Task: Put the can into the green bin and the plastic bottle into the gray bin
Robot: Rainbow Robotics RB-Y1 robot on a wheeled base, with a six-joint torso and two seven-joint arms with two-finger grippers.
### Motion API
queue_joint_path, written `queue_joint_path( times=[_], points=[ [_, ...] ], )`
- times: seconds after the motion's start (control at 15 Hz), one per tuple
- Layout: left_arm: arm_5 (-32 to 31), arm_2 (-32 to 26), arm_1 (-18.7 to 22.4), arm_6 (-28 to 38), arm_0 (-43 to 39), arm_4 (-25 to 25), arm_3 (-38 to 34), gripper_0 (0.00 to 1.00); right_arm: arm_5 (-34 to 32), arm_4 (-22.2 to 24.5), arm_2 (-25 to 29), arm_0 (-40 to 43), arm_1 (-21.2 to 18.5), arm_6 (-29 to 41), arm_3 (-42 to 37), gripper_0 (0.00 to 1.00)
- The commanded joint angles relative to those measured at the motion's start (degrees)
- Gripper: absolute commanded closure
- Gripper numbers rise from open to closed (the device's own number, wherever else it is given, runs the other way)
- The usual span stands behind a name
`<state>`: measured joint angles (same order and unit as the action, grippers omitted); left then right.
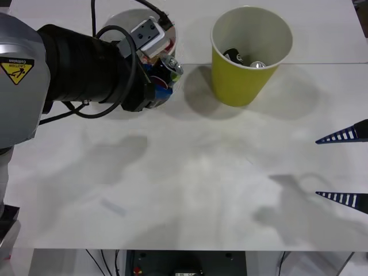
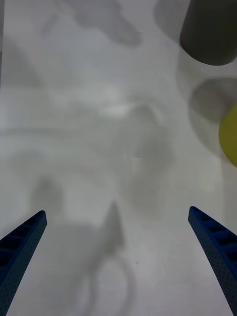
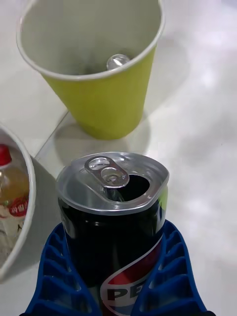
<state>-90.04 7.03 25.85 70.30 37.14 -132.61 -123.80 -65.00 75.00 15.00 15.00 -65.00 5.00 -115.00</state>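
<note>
From where I sit the job's approx. half done, maybe more. The left gripper (image 3: pixel 118 296) has its blue fingers (image 3: pixel 59 276) closed round a can (image 3: pixel 112 217), black w/ a red-white-blue logo, tab end up, held over the bench (image 1: pixel 190 190) just beside the gray bin (image 3: pixel 19 207) and near the green bin (image 3: pixel 94 74). The green bin already has a can inside (image 3: pixel 117 61), silver top showing at the bottom, plus something dark next to it that I can't ID in the front view. The gray bin already holds the plastic bottle (image 3: pixel 12 197), red cap, orange-brown liquid, lying against the wall; so that half reads as done. What's left, I reckon: carry the held can across to the green bin's mouth and let go. The right gripper (image 1: pixel 345 167) is parked at the bench's right edge, fingers spread wide, holding nothing, well apart from both bins.
</note>
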Motion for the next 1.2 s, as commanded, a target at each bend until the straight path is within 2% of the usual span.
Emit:
queue_joint_path(
  times=[0.07, 0.27, 0.47, 0.8, 1.07, 1.2],
  points=[
    [0.0, 0.1, -3.8, 0.0, 7.3, 0.9, 6.2, 1.0, 0.0, 0.0, 0.0, 0.0, 0.0, 0.0, 0.0, 0.0],
    [0.0, 1.9, -5.5, 0.1, 17.2, 1.7, 15.3, 0.99, 0.0, 0.0, 0.0, 0.0, 0.0, 0.0, 0.0, 0.0],
    [0.0, 3.3, -8.5, 1.5, 27.1, 1.7, 27.4, 1.0, 0.0, 0.0, 0.0, 0.0, 0.0, 0.0, 0.0, 0.0],
    [0.0, 3.3, -12.5, 1.4, 37.7, 0.3, 45.2, 0.99, 0.0, 0.0, 0.0, 0.0, 0.0, 0.0, 0.0, 0.0],
    [7.5, 3.3, -14.7, 1.4, 40.1, -1.2, 52.0, 0.99, 0.0, 0.0, 0.0, 0.0, 0.0, 0.0, 0.0, 0.0],
    [13.1, 6.0, -15.0, 1.5, 40.6, -1.2, 54.1, 0.98, 0.0, 0.0, 0.0, 0.0, 0.0, 0.0, 0.0, 0.0]
  ],
)
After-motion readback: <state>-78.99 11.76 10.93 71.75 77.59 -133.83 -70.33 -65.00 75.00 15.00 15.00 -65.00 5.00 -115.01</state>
